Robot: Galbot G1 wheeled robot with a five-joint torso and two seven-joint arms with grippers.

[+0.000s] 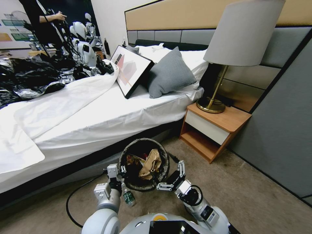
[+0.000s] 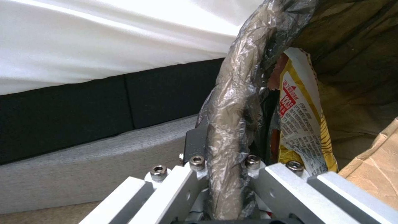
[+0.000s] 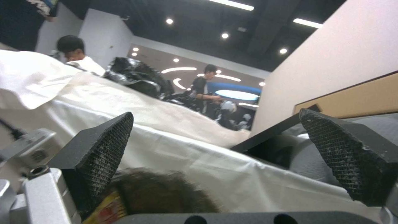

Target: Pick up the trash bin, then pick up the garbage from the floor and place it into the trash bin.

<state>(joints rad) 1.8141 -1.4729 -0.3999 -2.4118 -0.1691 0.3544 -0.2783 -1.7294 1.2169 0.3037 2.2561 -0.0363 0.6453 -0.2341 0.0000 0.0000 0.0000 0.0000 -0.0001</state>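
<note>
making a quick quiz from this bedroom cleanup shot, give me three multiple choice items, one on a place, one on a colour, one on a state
1. Where does the small green-labelled bottle lie?
A. on the nightstand
B. on the carpet beside the left hand
C. inside the trash bin

2. What colour is the pillow leaning on the bed?
A. grey
B. red
C. yellow

3. What is the left hand doing?
A. hanging open over the bed
B. clamped on the trash bin's rim
C. holding the lamp

Answers:
1 B, it lies on the floor by the left hand.
2 A, the pillow is grey.
3 B, the bag-covered rim of the trash bin runs between its fingers.
</note>
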